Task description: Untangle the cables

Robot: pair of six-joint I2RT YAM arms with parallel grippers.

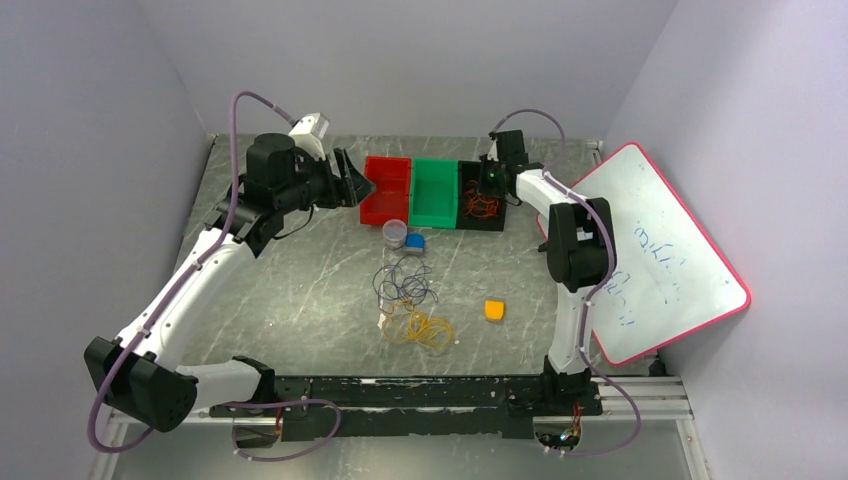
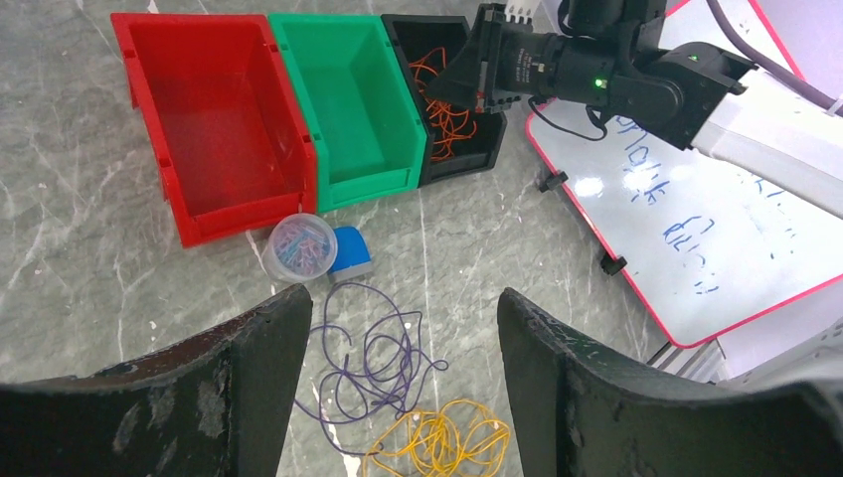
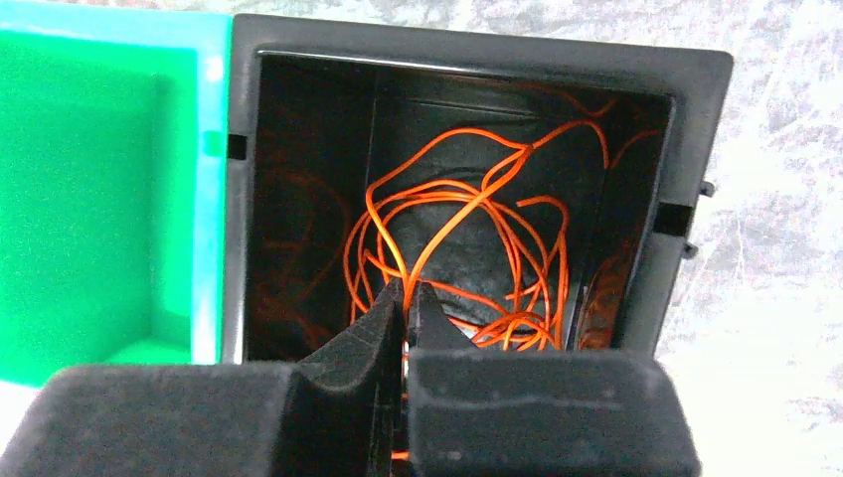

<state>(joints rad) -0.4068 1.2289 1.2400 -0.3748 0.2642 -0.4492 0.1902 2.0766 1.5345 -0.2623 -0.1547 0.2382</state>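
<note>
You have roughly one cable in three dealt with. The thin red-orange wire [image 3: 467,248] lies in loose loops on the floor of the black plastic bin [image 3: 696,119], apart from the other two. Your right gripper [image 3: 406,293] hangs just over that bin with its jaws pressed together. A strand runs close under the fingers, but the wrist view does not show whether it is pinched or only passing beneath, so don't assume it is free until you see the jaws lift without it.

The remaining work is on the grey marbled table [image 1: 300,290]. The dark purple wire [image 1: 403,277] sprawls in open loops, and the yellow-orange wire [image 1: 425,328] is bunched in a tighter coil just beside it on the near side. Their edges meet and appear to cross, so I judge them not yet separated. The red plastic bin [image 2: 214,119] and the green plastic bin [image 2: 343,109] next to it both hold nothing.

Your left gripper [image 2: 403,303] is up in the air near the red bin, jaws spread wide and holding nothing, looking down at the purple loops
</note>
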